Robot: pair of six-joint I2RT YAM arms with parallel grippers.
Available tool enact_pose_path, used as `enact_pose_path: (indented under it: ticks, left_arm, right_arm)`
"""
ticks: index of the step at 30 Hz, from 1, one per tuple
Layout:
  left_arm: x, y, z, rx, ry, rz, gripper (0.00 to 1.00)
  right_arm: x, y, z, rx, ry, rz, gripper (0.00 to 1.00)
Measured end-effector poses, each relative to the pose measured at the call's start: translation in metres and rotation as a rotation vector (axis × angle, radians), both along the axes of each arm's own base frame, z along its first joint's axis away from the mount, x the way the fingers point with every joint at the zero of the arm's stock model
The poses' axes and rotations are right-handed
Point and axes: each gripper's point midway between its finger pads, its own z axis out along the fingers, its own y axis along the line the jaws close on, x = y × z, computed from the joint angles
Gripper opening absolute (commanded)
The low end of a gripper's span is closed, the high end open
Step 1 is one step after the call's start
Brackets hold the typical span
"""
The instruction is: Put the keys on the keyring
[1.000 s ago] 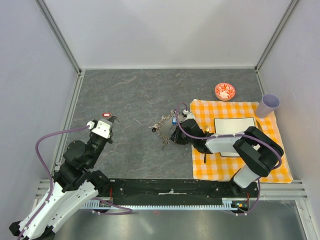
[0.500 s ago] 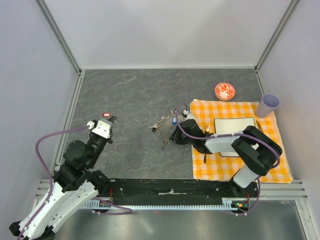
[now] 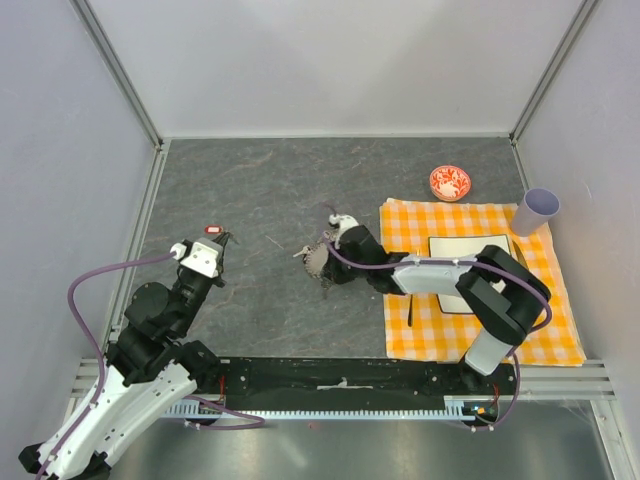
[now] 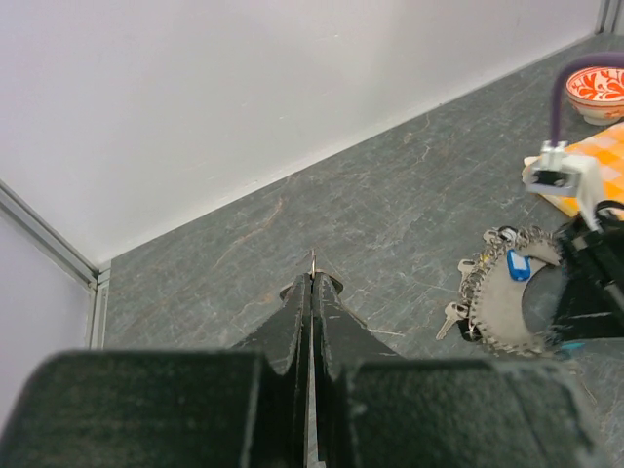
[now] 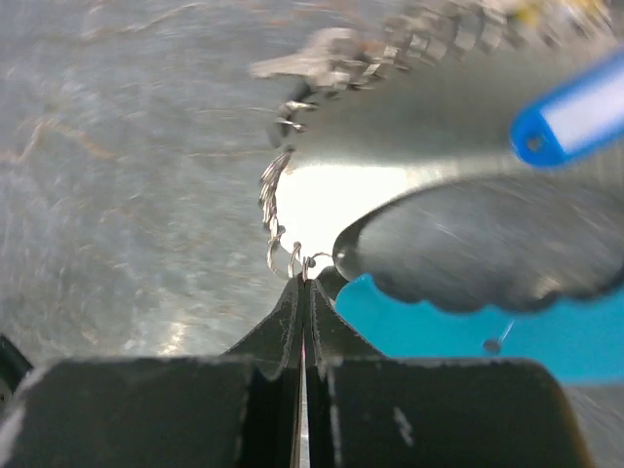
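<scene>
Jaws on both arms are clenched. The right gripper (image 5: 302,284) meets the keyring (image 4: 497,314) at its chain links, which lie on the grey table (image 3: 250,190) beside the checkered cloth (image 3: 500,330), with the keys (image 4: 517,265) bunched on it. Whether a link is caught is unclear. The left gripper (image 4: 312,281) sits well apart. Securing the ring looks to be underway, and next it needs steady holding.

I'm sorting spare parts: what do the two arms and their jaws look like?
Both look alike: black joints with white shells on the long links, seen on the left arm and right arm. A purple cable loops along each. A small white block sits at each wrist. The jaws are black, tapering to thin tips.
</scene>
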Motion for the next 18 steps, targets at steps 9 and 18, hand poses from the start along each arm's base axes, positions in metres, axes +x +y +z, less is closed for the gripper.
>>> enact_pose_path:
  ticks: [9,18]
  left_arm:
    - [0.0,0.0,0.0,-0.007,0.001,0.001,0.02]
    - [0.0,0.0,0.0,-0.009,0.002,0.001,0.02]
  right_arm:
    - [-0.055,0.071,0.027,-0.136,-0.177,0.509,0.0]
    - [-0.018,-0.032,-0.006,-0.437,-0.108,0.432,0.0]
